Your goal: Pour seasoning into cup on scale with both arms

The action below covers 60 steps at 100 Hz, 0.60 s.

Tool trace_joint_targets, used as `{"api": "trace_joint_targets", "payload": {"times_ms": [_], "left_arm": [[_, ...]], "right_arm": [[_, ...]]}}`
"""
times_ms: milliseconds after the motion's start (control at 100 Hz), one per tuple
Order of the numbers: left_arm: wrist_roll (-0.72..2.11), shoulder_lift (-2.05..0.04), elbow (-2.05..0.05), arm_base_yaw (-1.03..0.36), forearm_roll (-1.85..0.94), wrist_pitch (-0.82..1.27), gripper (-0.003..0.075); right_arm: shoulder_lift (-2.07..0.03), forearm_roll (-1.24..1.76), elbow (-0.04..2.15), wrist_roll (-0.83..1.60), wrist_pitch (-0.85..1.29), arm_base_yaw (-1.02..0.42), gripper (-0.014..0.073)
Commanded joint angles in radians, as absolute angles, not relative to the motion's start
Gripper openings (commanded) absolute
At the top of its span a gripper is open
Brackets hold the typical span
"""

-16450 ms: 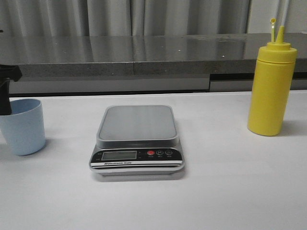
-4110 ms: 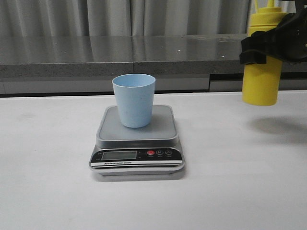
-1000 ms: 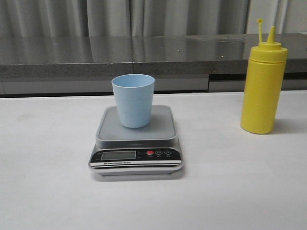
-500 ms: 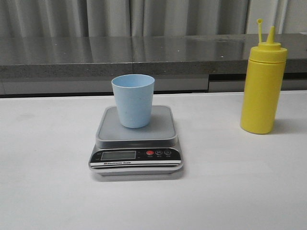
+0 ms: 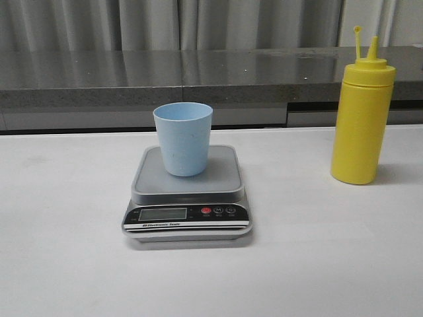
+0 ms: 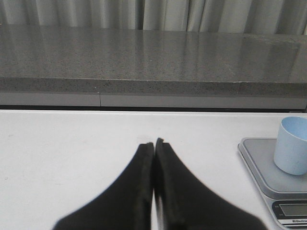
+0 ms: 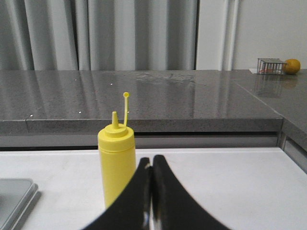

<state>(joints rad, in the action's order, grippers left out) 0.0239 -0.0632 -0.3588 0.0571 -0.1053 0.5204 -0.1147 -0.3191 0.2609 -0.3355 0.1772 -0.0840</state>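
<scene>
The pale blue cup (image 5: 183, 139) stands upright on the grey platform of the scale (image 5: 188, 193) at the table's middle; both also show in the left wrist view, the cup (image 6: 292, 145) on the scale (image 6: 261, 163). The yellow seasoning bottle (image 5: 363, 112) stands upright on the table at the right, cap off its nozzle, and shows in the right wrist view (image 7: 116, 163). Neither gripper shows in the front view. My left gripper (image 6: 154, 143) is shut and empty, left of the scale. My right gripper (image 7: 152, 160) is shut and empty, in front of the bottle.
A dark grey stone counter (image 5: 198, 76) runs along the back of the white table (image 5: 310, 257), with grey curtains behind it. A small wire basket (image 7: 270, 65) and an orange fruit (image 7: 291, 66) sit on the counter far right.
Since 4 s ago the right gripper has set the yellow bottle down at the right and left the front view. Over the last second only the right gripper has moved.
</scene>
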Motion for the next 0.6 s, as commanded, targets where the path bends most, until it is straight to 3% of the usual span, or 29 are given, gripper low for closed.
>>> {"api": "trace_joint_targets", "payload": {"times_ms": [0, 140, 310, 430, 590], "left_arm": [[0.016, -0.077, -0.387, 0.058, -0.115, 0.442, -0.002], [0.016, -0.077, -0.387, 0.058, -0.115, 0.442, -0.002], [0.016, -0.077, -0.387, 0.058, -0.115, 0.442, -0.002], [0.016, -0.079, -0.387, 0.058, -0.115, 0.442, -0.002], [0.016, -0.079, -0.387, 0.058, -0.115, 0.442, -0.002]], "right_arm": [[-0.092, -0.16, 0.252, -0.154, 0.081, -0.075, -0.0069], [-0.025, 0.016, 0.192, 0.023, 0.083, -0.054, -0.0069], [0.034, 0.028, 0.089, -0.015, 0.052, -0.003, -0.0069], [0.034, 0.022, -0.017, -0.096, -0.103, 0.003, -0.0069], [0.035, -0.006, -0.011, -0.109, -0.067, 0.001, -0.0069]]}}
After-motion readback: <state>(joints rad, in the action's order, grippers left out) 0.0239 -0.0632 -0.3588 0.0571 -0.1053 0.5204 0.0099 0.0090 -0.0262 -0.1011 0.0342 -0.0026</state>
